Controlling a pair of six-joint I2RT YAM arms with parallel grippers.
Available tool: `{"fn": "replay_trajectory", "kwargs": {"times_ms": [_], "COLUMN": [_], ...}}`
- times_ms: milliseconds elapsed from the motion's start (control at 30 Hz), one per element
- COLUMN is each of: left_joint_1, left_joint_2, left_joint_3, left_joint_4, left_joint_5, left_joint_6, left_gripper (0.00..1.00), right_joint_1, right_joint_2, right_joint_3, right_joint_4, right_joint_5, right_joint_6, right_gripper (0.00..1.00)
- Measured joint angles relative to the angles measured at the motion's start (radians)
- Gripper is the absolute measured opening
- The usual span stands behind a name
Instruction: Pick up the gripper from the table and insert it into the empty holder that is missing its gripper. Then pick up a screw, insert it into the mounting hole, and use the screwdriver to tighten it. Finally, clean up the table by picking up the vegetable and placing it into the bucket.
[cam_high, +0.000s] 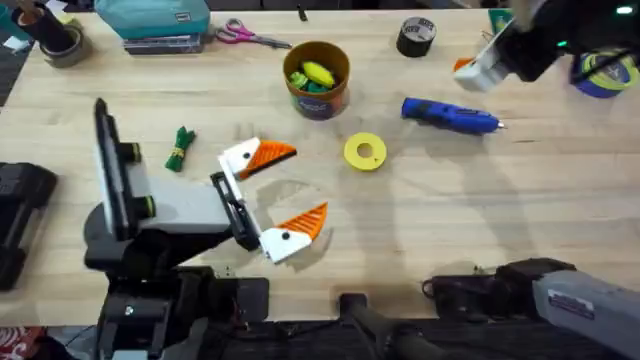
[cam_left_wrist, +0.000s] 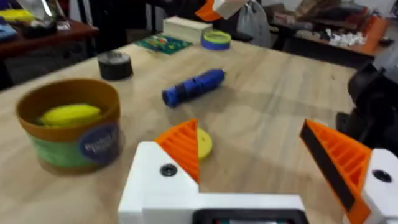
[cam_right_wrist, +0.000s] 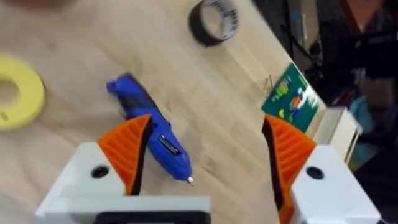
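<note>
Screwdriver (cam_high: 450, 115) first: I see it lying flat on the wood table (cam_high: 520, 220), blue, between the yellow ring (cam_high: 365, 151) and my right gripper (cam_high: 478, 68). In my right wrist view the screwdriver (cam_right_wrist: 152, 134) lies just under the gripper (cam_right_wrist: 205, 162), with its thin metal tip pointing toward me. The fingers (cam_right_wrist: 127, 149) are spread wide apart and hold nothing. I cannot tell if they touch the screwdriver or hang above it.

My left gripper (cam_high: 285, 190) sits lower on the table, near the middle. Its two orange and white fingers are wide open too, with nothing between them. In the left wrist view the gripper (cam_left_wrist: 261, 162) faces the yellow ring (cam_left_wrist: 204, 143), with the screwdriver (cam_left_wrist: 194, 86) farther off.

I see the little green vegetable (cam_high: 180, 148) lying on the table, left of my left gripper and well apart from the bucket (cam_high: 317, 80). The bucket stands upright near the far side of the table. A yellow toy (cam_high: 318, 73) and something green sit inside it. A black tape roll (cam_high: 416, 36) rests farther right, and pink scissors (cam_high: 250, 35) lie to the bucket's left.
</note>
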Motion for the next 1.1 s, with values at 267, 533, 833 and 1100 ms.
{"fn": "replay_trajectory", "kwargs": {"times_ms": [267, 533, 833, 1100], "left_joint_1": [0.000, 0.014, 0.053, 0.054], "left_joint_2": [0.004, 0.244, 0.639, 0.842], "left_joint_3": [0.065, 0.472, 0.882, 0.992], "left_joint_4": [0.091, -0.331, -0.836, -0.999], "left_joint_5": [-0.106, -0.286, -0.513, -0.763], "left_joint_6": [-0.119, 0.001, 0.166, 0.216], "left_gripper": [0.985, 0.985, 0.985, 0.985], "right_joint_1": [0.000, 0.000, 0.000, 0.000], "right_joint_2": [-0.262, -0.506, -0.657, -0.664], "right_joint_3": [0.000, -0.001, -0.155, -0.257], "right_joint_4": [-0.098, -0.348, -0.393, -0.348], "right_joint_5": [-0.001, -0.053, -0.070, -0.072], "right_joint_6": [0.514, 0.711, 0.747, 0.801], "right_gripper": [0.995, 0.995, 0.996, 0.995]}}
